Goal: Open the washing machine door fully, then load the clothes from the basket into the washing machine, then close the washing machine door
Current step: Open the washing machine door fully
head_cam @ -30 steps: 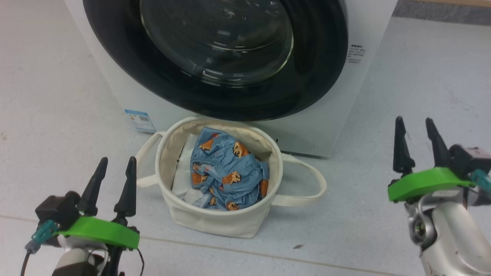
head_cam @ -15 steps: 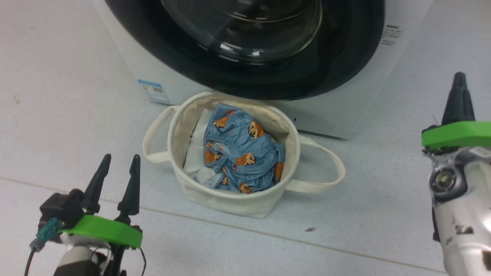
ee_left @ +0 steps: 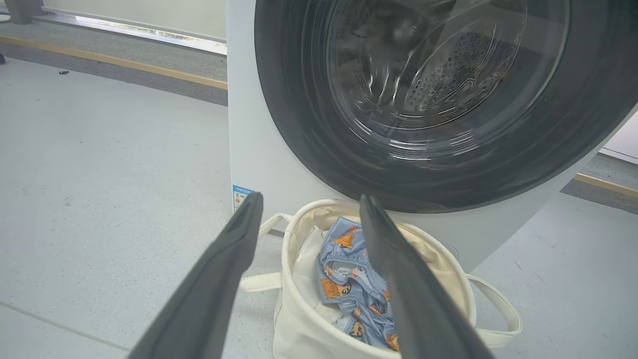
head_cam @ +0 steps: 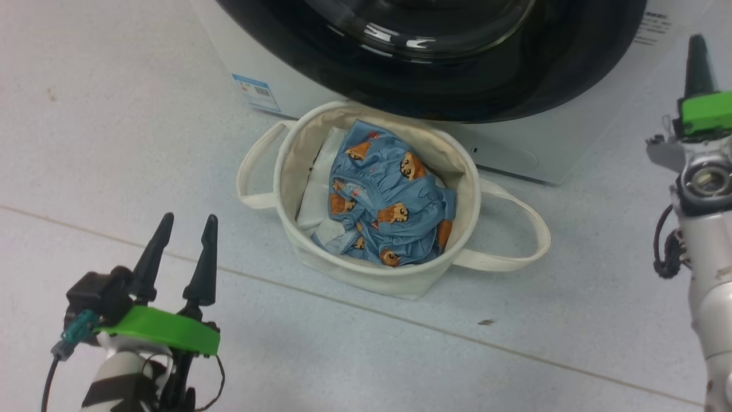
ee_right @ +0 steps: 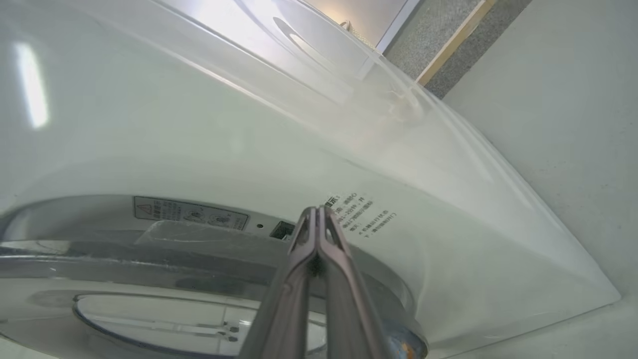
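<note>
Beside the black-rimmed round glass door [head_cam: 572,74], I see my right gripper [ee_right: 316,212] pressed together; my left gripper [head_cam: 189,217] stands apart, empty, near the cream canvas basket [head_cam: 372,277].

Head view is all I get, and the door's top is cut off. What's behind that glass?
Observer: The left wrist view shows a holed steel drum behind the door glass.
Operator: And that right tool up in the corner, what is it near?
Observer: In its own wrist view it is shut, its tip by the door's edge, next to small printed text.
</note>
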Tool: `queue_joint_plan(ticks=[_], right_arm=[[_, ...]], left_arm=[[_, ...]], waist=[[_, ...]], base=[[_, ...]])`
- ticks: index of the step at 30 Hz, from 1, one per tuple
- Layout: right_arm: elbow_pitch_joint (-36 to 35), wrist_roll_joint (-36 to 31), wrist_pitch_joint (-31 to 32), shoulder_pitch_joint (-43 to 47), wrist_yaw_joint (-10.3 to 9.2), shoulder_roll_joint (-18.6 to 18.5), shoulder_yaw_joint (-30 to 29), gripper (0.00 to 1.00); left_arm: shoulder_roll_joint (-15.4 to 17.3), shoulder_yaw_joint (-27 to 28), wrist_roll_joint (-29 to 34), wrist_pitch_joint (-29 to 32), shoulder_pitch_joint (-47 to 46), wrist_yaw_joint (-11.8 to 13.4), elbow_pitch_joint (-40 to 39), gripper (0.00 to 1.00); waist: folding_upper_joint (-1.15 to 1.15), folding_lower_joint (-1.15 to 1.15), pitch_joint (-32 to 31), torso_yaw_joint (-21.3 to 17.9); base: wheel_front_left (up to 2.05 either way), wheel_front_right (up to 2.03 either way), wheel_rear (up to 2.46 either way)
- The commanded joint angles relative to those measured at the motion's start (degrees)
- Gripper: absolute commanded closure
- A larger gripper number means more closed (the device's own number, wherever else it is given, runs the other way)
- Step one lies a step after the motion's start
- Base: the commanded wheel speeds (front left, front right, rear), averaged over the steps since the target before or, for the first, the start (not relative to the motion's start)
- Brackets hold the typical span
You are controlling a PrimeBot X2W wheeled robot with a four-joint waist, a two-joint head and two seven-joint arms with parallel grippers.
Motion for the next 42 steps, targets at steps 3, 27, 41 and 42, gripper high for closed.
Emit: queue_joint_plan(ticks=[3,27,41,42], right_arm=[[-1.9,6.3,3.9,-3.4,0.01,-1.0,1.2,1.00],[5.7,24.4,27.9,-13.8,0.01,-4.0,-1.6,1.00],[4.5,24.5,41.6,-7.4,0.01,-2.3,4.5,1.00],[3.8,24.3,40.9,-6.9,0.01,-2.3,4.3,1.00]], left_arm=[[1.0,2.1,0.6,-0.7,-1.7,0.1,-1.5,0.00],[0.2,4.1,1.3,-0.7,-1.0,0.1,-1.4,0.00],[0.7,5.0,1.8,-0.7,0.5,0.1,-0.3,0.00],[0.7,5.0,1.8,-0.7,0.6,0.1,-0.3,0.00]], waist=[[0.00,-0.01,0.9,0.7],[0.00,-0.01,2.8,2.3],[0.00,-0.01,-2.9,-1.9],[0.00,-0.01,-3.1,-2.1]], base=[[0.00,0.00,0.00],[0.00,0.00,0.00],[0.00,0.00,0.00],[0.00,0.00,0.00]])
